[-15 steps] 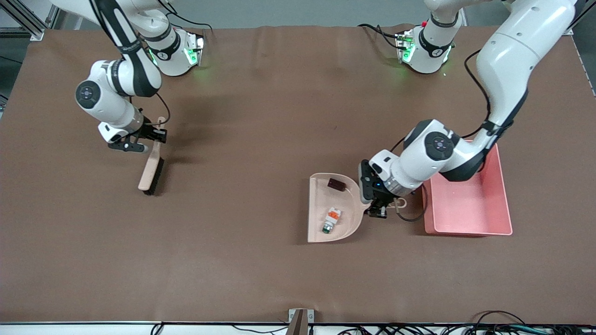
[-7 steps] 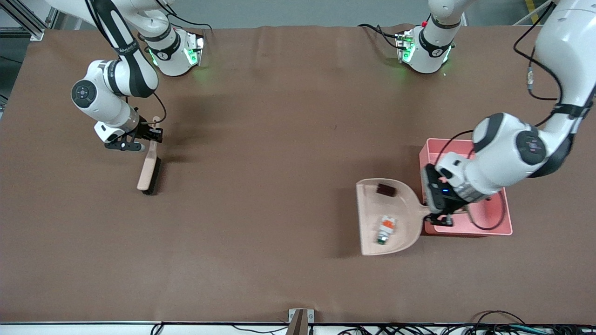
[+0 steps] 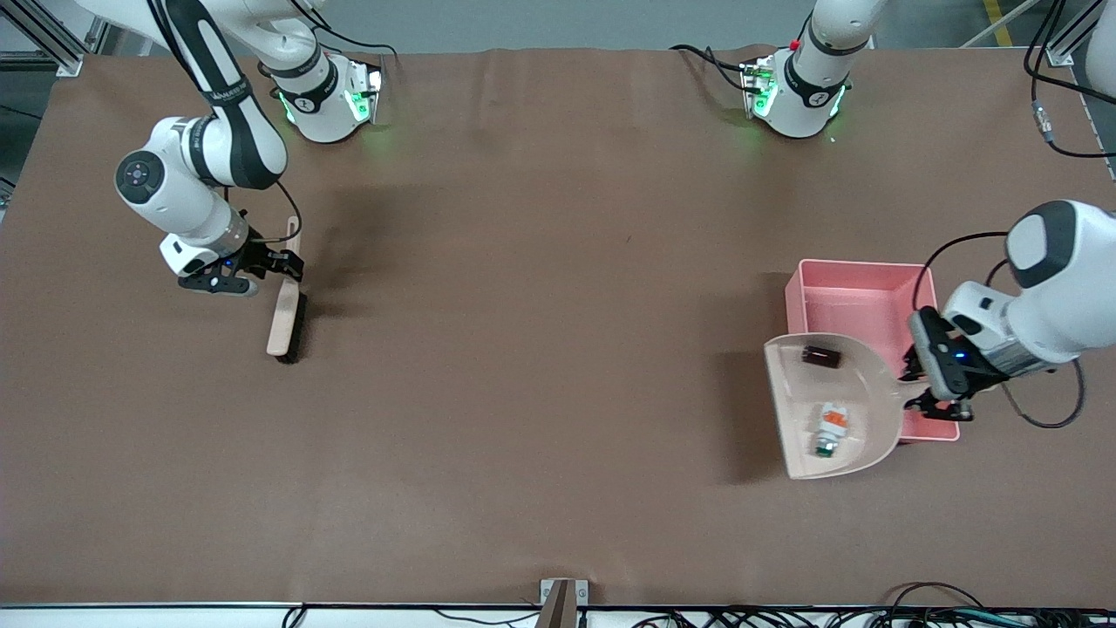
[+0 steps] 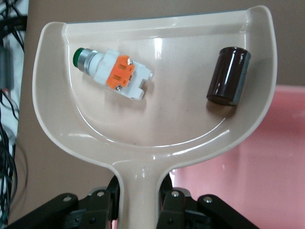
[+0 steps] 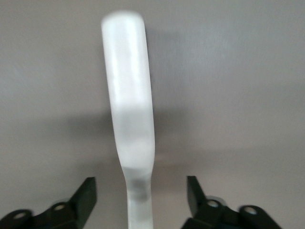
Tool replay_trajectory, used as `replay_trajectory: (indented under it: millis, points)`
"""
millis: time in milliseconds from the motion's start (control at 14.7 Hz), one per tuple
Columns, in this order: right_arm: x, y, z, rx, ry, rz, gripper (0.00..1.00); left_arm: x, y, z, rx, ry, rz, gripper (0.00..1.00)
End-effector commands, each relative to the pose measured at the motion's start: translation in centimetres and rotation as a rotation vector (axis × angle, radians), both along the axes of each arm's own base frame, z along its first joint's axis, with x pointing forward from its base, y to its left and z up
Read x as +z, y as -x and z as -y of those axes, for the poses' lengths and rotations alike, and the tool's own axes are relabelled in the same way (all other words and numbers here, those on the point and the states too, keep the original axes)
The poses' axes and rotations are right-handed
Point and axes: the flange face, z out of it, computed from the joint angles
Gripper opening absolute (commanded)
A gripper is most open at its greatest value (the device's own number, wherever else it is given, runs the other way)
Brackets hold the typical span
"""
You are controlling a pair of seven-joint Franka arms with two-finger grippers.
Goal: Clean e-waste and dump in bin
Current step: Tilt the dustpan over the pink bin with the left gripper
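Note:
My left gripper is shut on the handle of a beige dustpan and holds it level in the air, partly over the pink bin. Both e-waste bits lie in the pan: the dark maroon-black block and the white-grey connector with orange and a green tip. The left wrist view shows the block, the connector, the pan, my left gripper and the bin below. My right gripper is open around the handle of a brush.
The brush lies on the brown table cover toward the right arm's end, bristles toward the front camera. Its pale handle runs between my right gripper's spread fingers. The bin stands at the left arm's end.
My left arm has carried the dustpan with both bits toward the left arm's end, to over the bin's edge. My right gripper has shifted a little at the brush handle.

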Motion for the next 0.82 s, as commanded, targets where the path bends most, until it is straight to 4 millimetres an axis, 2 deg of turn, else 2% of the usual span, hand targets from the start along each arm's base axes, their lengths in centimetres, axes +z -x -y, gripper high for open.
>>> replay_trajectory:
  millis: [0,205,273,341,409,545,614,750]
  points:
    - [4.9,-2.7,0.6,0.004,0.000,-0.005,1.00,0.5,1.5,-5.9,-0.021,-0.029,-0.019,0.01]
    - [12.4,-6.4,1.7,-0.006,-0.016,-0.078,1.00,0.1,3.6,-11.8,-0.040,-0.053,-0.084,0.01]
    - [15.8,-7.7,2.1,-0.006,-0.019,-0.082,1.00,0.5,4.4,-13.2,-0.040,-0.064,-0.106,0.01]
    - [20.2,-9.0,2.9,-0.015,-0.019,-0.080,1.00,1.1,5.0,-13.9,-0.039,-0.084,-0.126,0.01]
    - [23.9,-9.7,2.9,-0.012,-0.020,-0.074,1.00,2.3,5.5,-14.0,-0.034,-0.120,-0.150,0.01]
    - [29.8,-10.3,2.8,-0.003,-0.018,-0.042,1.00,4.7,5.8,-13.3,-0.022,-0.197,-0.150,0.01]
    - [32.5,-10.0,2.4,0.007,-0.019,-0.049,1.00,5.4,5.8,-12.9,-0.006,-0.243,-0.148,0.01]
    - [36.6,-9.8,2.3,0.011,-0.017,-0.022,1.00,5.7,5.3,-11.6,0.017,-0.344,-0.150,0.01]
